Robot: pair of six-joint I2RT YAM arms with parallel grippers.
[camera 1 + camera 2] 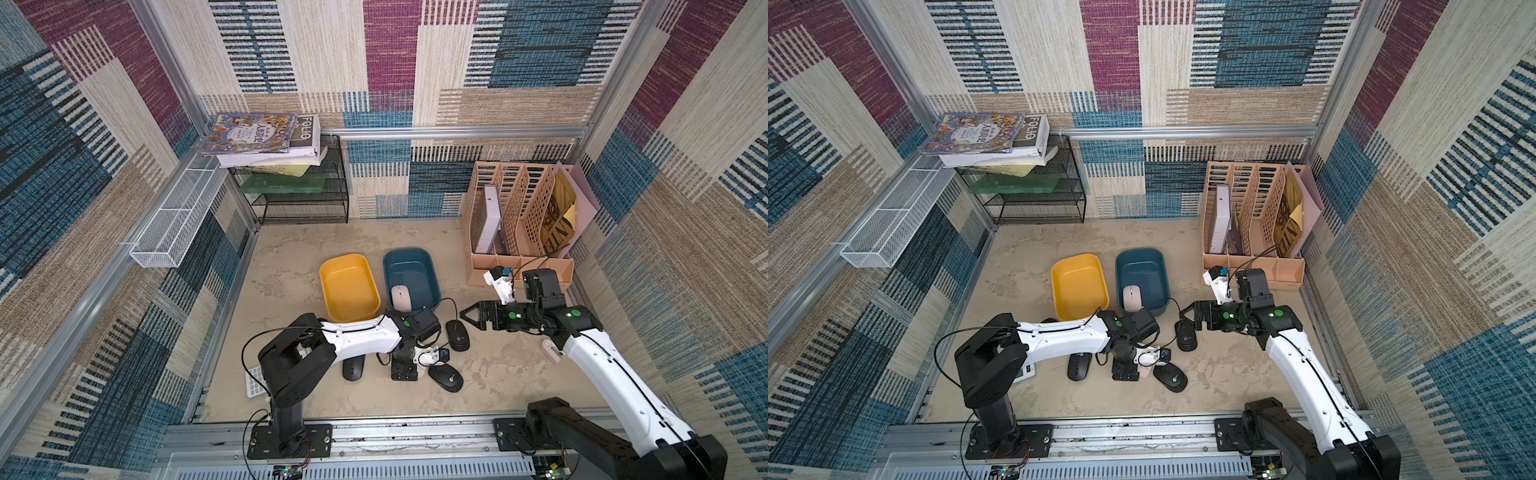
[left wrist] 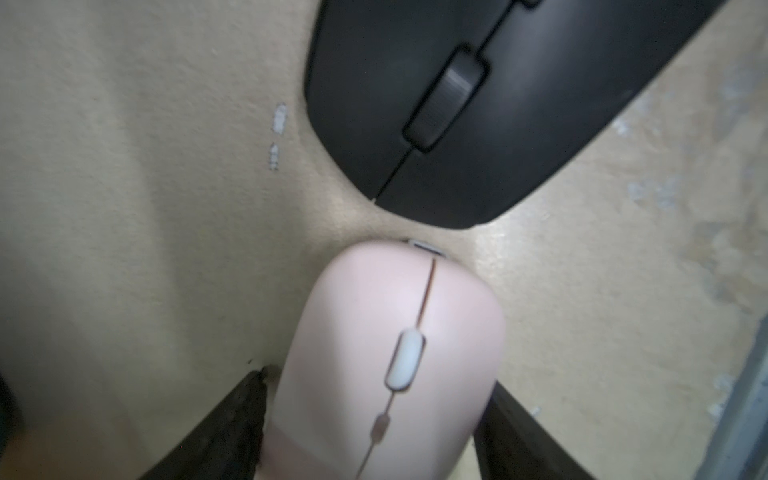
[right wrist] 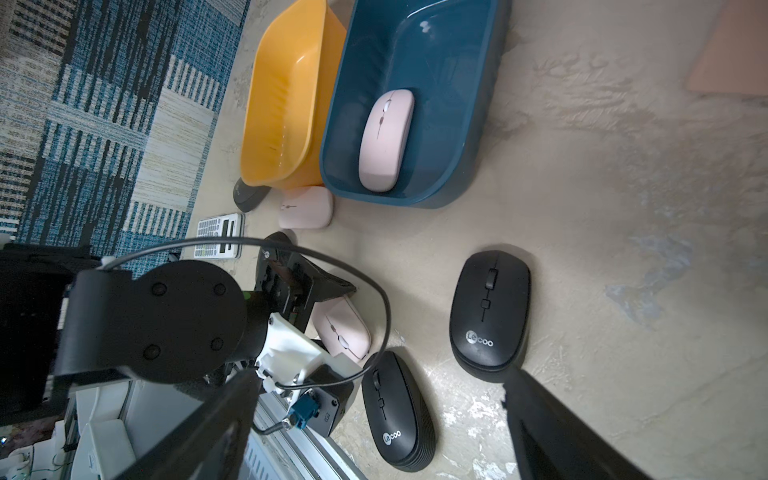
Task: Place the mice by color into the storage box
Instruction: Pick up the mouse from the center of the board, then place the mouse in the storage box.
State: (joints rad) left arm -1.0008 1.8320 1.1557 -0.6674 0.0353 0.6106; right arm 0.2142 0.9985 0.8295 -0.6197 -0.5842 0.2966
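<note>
Beige tabletop (image 1: 498, 374), cluttered.
Left claw (image 2: 379, 378) straddles pink mouse (image 2: 395, 311), grip unclear; black mouse (image 1: 445, 376) 3 o'clock; right claw (image 1: 469, 318) open, empty.

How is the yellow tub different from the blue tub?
The yellow tub is bright yellow; the blue tub is dark blue. The yellow tub holds nothing; the blue tub holds one pink mouse. Both are open, rounded tubs of like size, standing side by side.

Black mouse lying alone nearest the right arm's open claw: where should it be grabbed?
Pinch the black mouse across its two long sides at mid-length, coming straight down: it lies flat, domed, narrower across, with bare table along both flanks.
</note>
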